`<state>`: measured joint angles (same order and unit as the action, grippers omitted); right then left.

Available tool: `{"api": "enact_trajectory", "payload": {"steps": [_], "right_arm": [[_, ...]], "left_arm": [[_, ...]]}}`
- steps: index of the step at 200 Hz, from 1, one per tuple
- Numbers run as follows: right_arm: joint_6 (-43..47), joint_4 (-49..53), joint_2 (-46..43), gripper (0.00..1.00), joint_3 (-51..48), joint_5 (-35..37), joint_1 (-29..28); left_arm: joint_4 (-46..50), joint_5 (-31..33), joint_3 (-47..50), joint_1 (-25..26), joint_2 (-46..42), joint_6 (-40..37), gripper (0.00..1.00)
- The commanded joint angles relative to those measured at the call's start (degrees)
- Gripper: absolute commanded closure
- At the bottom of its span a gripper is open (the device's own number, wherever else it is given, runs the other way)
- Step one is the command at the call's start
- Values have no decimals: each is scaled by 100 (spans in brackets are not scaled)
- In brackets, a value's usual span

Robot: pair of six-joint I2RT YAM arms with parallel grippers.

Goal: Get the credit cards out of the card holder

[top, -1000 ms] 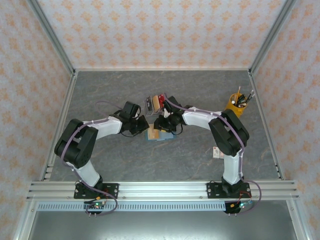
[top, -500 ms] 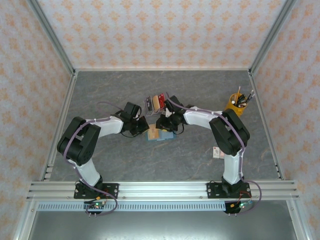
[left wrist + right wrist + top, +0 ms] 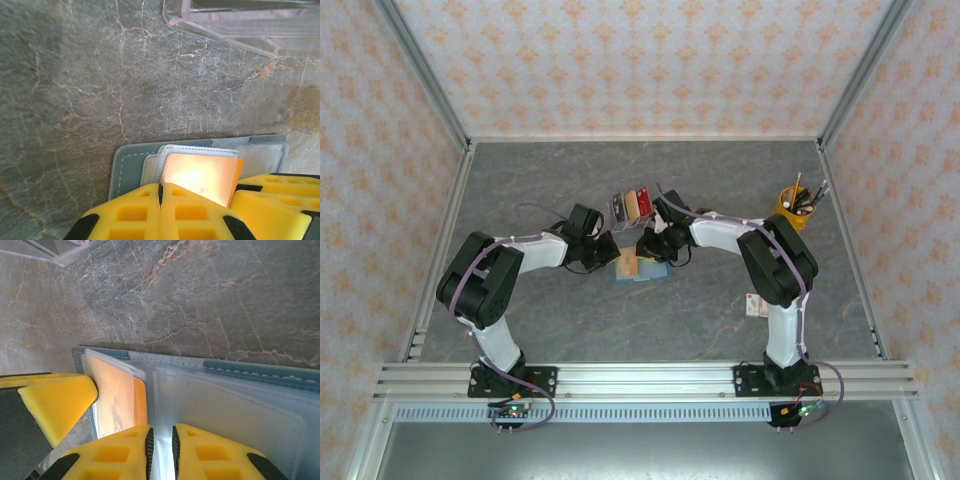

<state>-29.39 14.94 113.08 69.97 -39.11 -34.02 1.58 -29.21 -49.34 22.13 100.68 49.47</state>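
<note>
Two tiny shifts vs a second ago, nothing bigger: seeing right gripper [image 3: 654,245] nudged slightly away from the left one and left gripper [image 3: 603,250] crept a hair toward it, with holder [image 3: 640,270] parked as before between the two, touching both. Means still grasp set-up, not extraction: orange card [image 3: 200,172] not out yet, tucked in its clear pocket just ahead of left pads [image 3: 135,192]. Reading left as fully closed, pads butted with no gap; can't tell whether any leaf of holder is nipped there, looks more like pinning the teal cover down. Reading right as still part open astride a clear pocket leaf, sliver of plastic between its pads [image 3: 215,436], card just to its left beside the left finger. Judging next need as: lift that leaf or get a pad on the card edge, then slide card out away from left pads. Risks: dragging the whole holder if left pin slips, slick sleeve slipping out of right. Can't see any other cards in the pockets. Surface: grey marbled table [image 3: 570,330], flat and matte. Just beyond both sets of fingertips, clear box [image 3: 235,20] with dark, tan and red cards. Well off on right arm's outer side, pen cup [image 3: 788,208]; back near right arm's base, small pink-white box [image 3: 753,305]. Room: pale walls with orange motif on three sides, aluminium rail [image 3: 640,378] under the bases.
</note>
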Motion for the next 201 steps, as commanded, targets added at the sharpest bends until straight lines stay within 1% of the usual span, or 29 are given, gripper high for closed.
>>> {"api": "enact_trajectory", "payload": {"steps": [1, 71, 151, 201], "right_arm": [[39, -128, 172, 78, 25, -297, -21], [-53, -644, 170, 79, -113, -737, -17], [-296, -1246, 91, 79, -325, -1076, -18], [-349, -1335, 110, 79, -346, -1151, -17]], "left_arm": [[461, 371, 276, 19, 393, -61, 100], [398, 399, 403, 19, 340, 9, 100], [434, 458, 499, 19, 178, 25, 100], [364, 421, 589, 19, 153, 29, 100]]}}
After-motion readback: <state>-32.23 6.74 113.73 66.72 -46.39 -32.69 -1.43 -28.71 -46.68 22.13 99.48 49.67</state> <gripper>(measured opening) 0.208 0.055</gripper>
